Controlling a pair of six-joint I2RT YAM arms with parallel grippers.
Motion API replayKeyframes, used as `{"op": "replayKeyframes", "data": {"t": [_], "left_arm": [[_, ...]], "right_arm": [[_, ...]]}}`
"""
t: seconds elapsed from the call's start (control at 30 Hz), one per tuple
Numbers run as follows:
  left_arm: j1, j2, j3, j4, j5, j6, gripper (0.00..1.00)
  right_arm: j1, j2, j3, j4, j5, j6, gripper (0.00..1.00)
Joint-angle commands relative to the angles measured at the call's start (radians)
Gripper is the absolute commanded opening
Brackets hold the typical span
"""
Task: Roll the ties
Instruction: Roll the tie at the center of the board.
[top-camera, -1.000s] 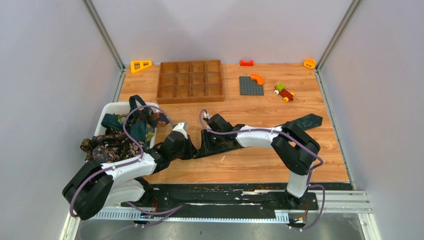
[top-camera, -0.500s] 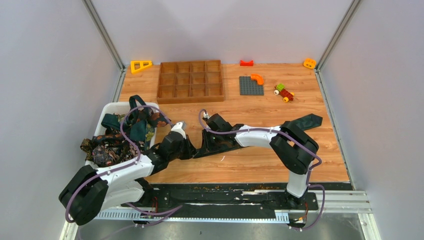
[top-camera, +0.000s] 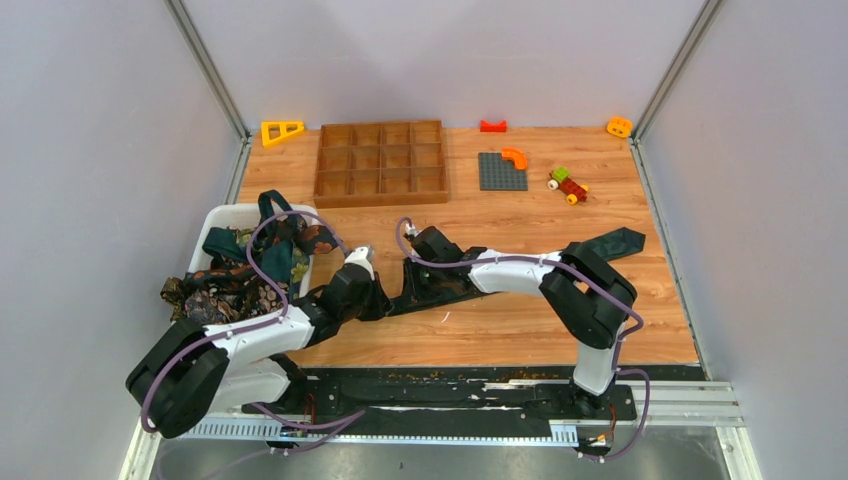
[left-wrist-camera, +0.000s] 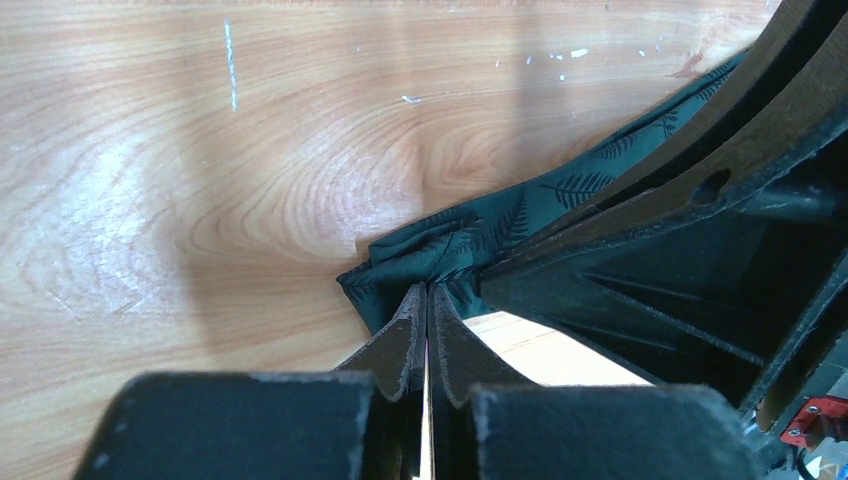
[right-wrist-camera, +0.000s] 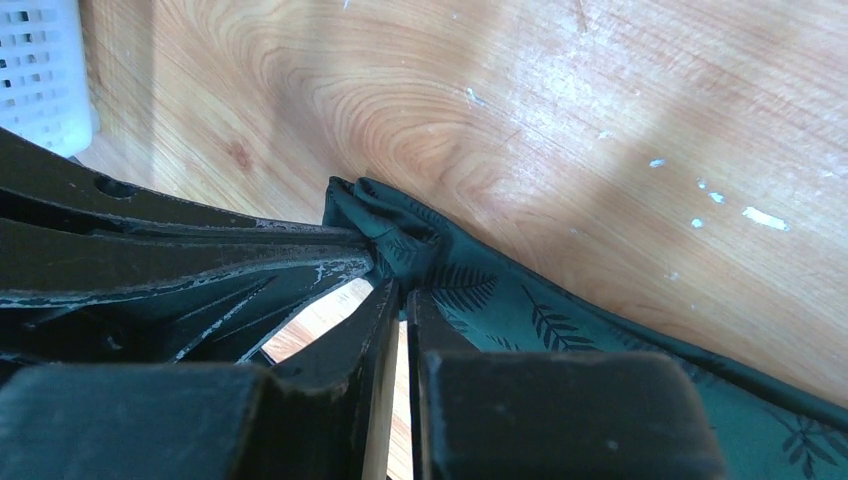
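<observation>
A dark green tie (top-camera: 608, 244) with a fern pattern lies across the wooden table, its wide end at the right and its narrow end bunched up near the middle. My left gripper (top-camera: 387, 300) (left-wrist-camera: 427, 290) is shut on that bunched end (left-wrist-camera: 440, 250). My right gripper (top-camera: 409, 289) (right-wrist-camera: 401, 290) comes in from the other side and is shut on the same folds (right-wrist-camera: 400, 240), its tips almost touching the left one's. More ties (top-camera: 240, 285), brown patterned and teal, are heaped in the white basket (top-camera: 228, 211).
A wooden compartment tray (top-camera: 380, 160) stands at the back. A grey baseplate (top-camera: 498, 175), a toy car (top-camera: 568, 185), a yellow triangle (top-camera: 281, 131) and small orange and red pieces lie along the far edge. The basket's corner (right-wrist-camera: 40, 70) shows in the right wrist view.
My right gripper has closed onto the tie's bunched end. The left gripper has stayed shut, and its arm wavered slightly and came back.
</observation>
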Motion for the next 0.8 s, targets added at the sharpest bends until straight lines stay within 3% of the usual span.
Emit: {"op": "replayKeyframes", "data": {"t": [0.0,0.13,0.27,0.6,0.77], "left_arm": [[-0.003,0.035,0.012,0.037,0.001,0.031,0.01],[-0.003,0.035,0.006,0.038,-0.002,0.033,0.01],[-0.003,0.033,0.003,0.04,-0.001,0.031,0.0],[-0.003,0.005,0.007,0.016,-0.007,0.033,0.01],[-0.003,-0.025,0.026,-0.026,-0.007,0.036,0.17]], "right_arm": [[0.007,0.007,0.043,-0.003,0.015,-0.014,0.13],[0.007,-0.002,0.061,-0.019,0.018,-0.023,0.29],[0.007,0.009,0.08,-0.031,0.023,-0.029,0.33],[0.006,0.066,0.09,-0.074,0.055,-0.04,0.19],[0.007,0.077,0.083,-0.086,0.071,-0.054,0.11]]}}
